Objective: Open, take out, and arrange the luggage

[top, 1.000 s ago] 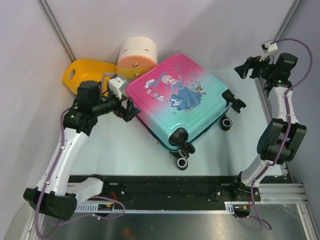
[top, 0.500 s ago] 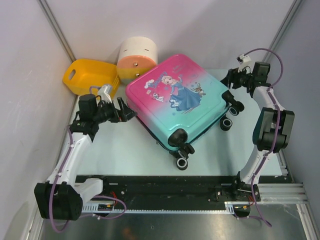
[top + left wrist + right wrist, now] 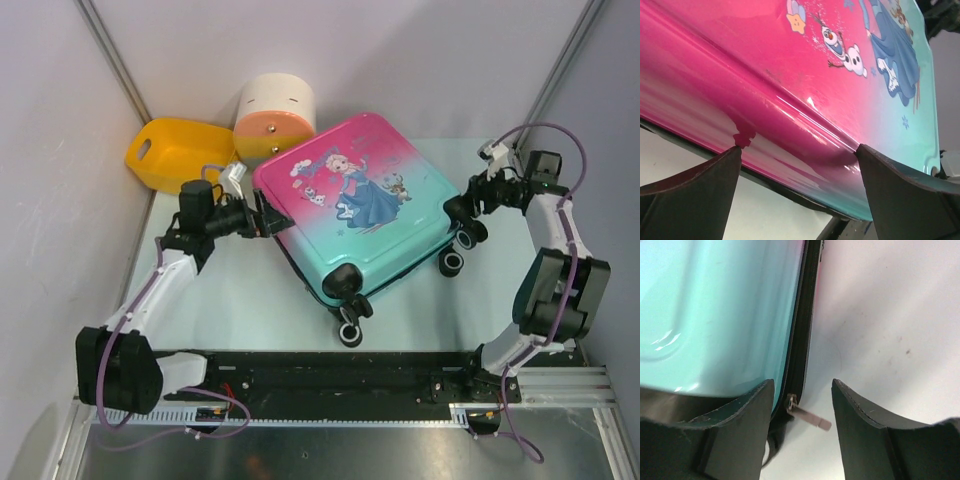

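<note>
Seen from above, the luggage (image 3: pixel 365 215), a teal-to-pink hard shell with a cartoon princess print, lies flat and zipped shut in the middle of the table (image 3: pixel 250 300). It is turned at an angle, with its black wheels (image 3: pixel 452 262) toward the near right. A yellow basket (image 3: pixel 170 155) and a round drawer box (image 3: pixel 275 115) sit at the far left, the box just beside the luggage's pink corner. The left gripper (image 3: pixel 268 218) reaches in low from the left to the pink side edge. Its jaws are spread wide, and in its wrist view the two fingertips sit right up against the curved shell, gripping nothing. This looks like a brace, to stop the luggage sliding while the other arm pulls. The right gripper (image 3: pixel 462 208) is at the opposite, teal side, near the wheels. Its wrist view looks along the black zip (image 3: pixel 801 340) that runs round the side of the shell. The small metal zip pull (image 3: pixel 807 416) sticks out into the gap between the fingers. The jaws stand partly apart, one on each side of the pull, with neither pad clearly touching it, so nothing is clamped yet. The step in hand appears to be pinching that pull to begin unzipping. The tab is thin, so a slip seems the main risk.
</note>
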{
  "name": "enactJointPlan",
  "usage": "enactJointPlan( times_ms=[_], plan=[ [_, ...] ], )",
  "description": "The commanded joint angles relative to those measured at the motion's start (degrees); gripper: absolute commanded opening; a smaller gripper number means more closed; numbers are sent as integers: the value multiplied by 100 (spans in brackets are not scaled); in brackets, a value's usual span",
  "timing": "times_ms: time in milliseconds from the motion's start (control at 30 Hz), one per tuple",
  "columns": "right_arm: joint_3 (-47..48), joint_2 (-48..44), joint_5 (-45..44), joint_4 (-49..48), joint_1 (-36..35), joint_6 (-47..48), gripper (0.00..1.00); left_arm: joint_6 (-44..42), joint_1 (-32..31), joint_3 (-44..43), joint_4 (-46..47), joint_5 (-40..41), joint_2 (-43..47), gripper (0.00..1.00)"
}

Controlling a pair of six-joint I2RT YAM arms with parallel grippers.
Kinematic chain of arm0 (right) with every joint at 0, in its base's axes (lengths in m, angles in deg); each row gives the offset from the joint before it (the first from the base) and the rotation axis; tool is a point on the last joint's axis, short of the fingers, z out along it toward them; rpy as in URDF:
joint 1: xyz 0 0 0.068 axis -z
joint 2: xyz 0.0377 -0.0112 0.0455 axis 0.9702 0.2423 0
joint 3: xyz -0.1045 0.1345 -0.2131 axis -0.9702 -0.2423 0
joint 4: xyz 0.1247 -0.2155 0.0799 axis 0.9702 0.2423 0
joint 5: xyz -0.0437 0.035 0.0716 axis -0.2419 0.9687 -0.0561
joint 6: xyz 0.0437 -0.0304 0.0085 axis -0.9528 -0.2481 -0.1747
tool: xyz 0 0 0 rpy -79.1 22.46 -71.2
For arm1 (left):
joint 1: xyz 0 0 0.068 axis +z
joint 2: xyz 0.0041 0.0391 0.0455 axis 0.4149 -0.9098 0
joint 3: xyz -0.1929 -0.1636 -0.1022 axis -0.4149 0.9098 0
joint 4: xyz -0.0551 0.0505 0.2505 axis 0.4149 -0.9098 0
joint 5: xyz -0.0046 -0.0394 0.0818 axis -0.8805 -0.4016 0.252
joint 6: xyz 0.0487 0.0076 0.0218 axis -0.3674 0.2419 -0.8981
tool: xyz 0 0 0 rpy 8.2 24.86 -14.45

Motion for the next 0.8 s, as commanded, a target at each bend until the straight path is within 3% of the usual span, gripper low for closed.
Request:
enactJointPlan(
  times_ms=[0, 233, 300, 433, 500, 633, 767],
  plan=[
    [-322, -780, 1473, 3060, -84, 1809, 57, 62, -574, -148, 353, -313, -415, 99],
    [-322, -1045, 1482, 5530, 741, 4236, 49, -351, -1259, -666, 450, -532, -1135, 96],
    [-313, -1036, 1561, 5822, 1101, 4232, 49, -509, -1487, -956, 450, -576, -1487, 94],
    [81, -966, 1684, 5586, 2304, 4013, 50, -728, -1770, -1448, 433, -646, -2058, 91],
    [222, -930, 1693, 5271, 2570, 3697, 51, -852, -1823, -1782, 363, -647, -2426, 88],
    [267, -913, 1351, 3998, 2738, 3063, 52, -1255, -1814, -2555, -155, -594, -2929, 86],
    [258, -738, 1035, 3458, 2545, 2799, 52, -1695, -1814, -2846, -594, -340, -2658, 93]
  ],
)
